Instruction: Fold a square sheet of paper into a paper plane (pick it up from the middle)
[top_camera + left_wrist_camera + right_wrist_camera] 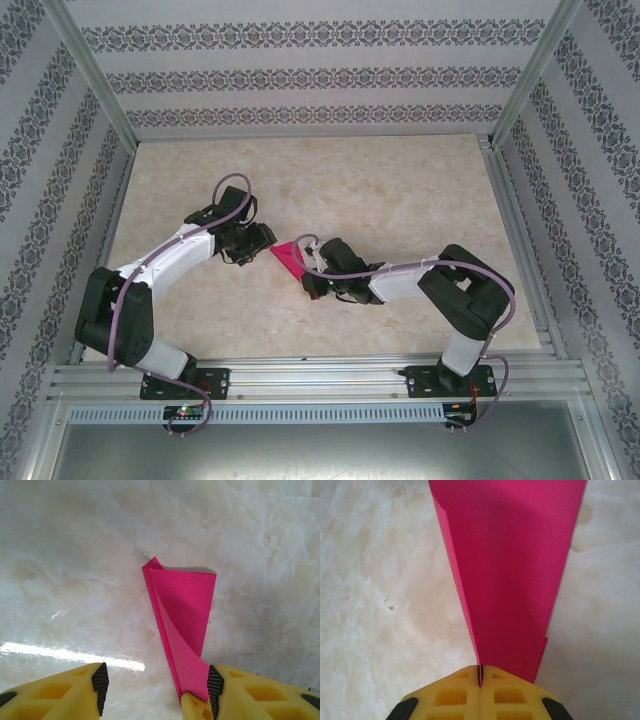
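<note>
The square sheet of paper (290,258) is folded into a magenta-pink pointed wedge and lies between the two grippers at mid-table. In the right wrist view my right gripper (480,672) is shut on the narrow end of the paper (510,570), which fans out away from it. My left gripper (157,685) stands open, and the paper (185,610) stretches away over the table with its narrow near end against the right pad (215,685). A yellow fingertip covers that tip. In the top view the left gripper (266,240) and the right gripper (308,276) flank the paper.
The table (400,190) is pale marble-patterned, bounded by aluminium rails and patterned walls. Free room lies behind and to both sides of the grippers. Both arm bases are bolted at the near rail.
</note>
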